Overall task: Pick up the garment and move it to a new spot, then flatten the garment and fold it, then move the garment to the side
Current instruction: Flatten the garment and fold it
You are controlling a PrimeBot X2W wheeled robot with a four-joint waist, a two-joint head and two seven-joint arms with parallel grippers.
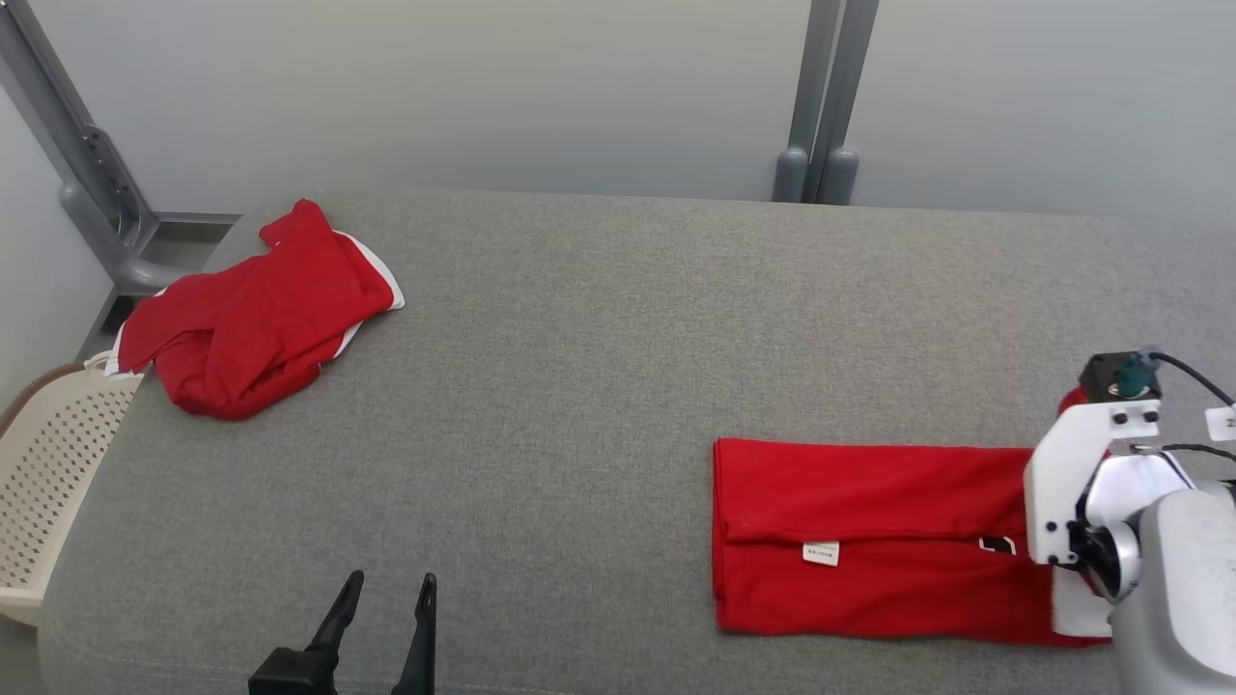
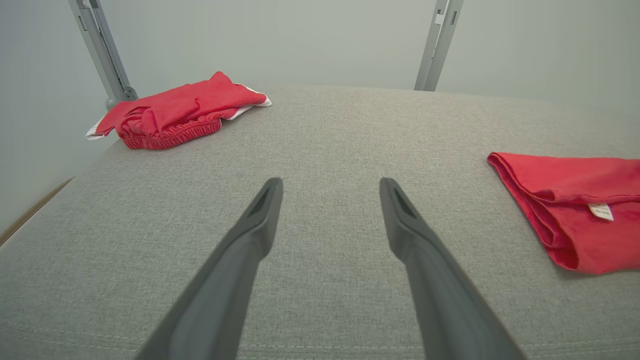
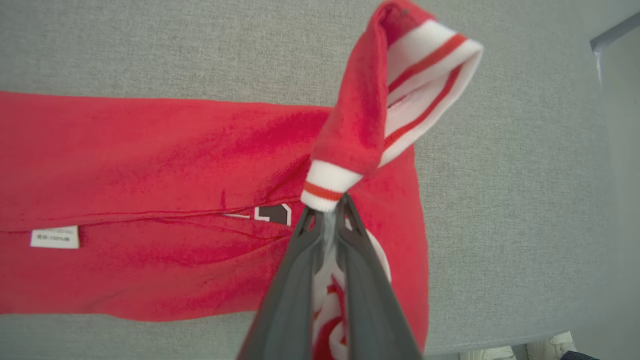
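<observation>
1. Nearest to us, the left claw [image 1: 391, 579] hovers over the near edge of the grey fabric counter [image 1: 599, 386]. Its two dark fingers stand wide apart with nothing between them.
2. To the right, along the same near stretch, lies the garment [image 1: 869, 512]. It is red and folded into a long band running left to right, and most of it lies flat on the counter. A small white label [image 1: 821, 553] shows on its upper layer.
3. At the garment's right end the right claw [image 3: 330, 212] is closed tight, pinching a white-and-red ribbed cuff [image 3: 325, 187]. That sleeve end is lifted off the body of the garment, and the fabric curls up above the fingertips.
4. Farther back, near the far left corner, a second red garment [image 1: 251, 319] sits crumpled with white trim showing, well apart from the folded one.
5. Just off the counter's left edge, below that crumpled heap, stands a cream perforated basket [image 1: 48, 463].
6. Beyond the far edge, a pair of grey metal posts [image 1: 821, 125] rises against a pale wall.
</observation>
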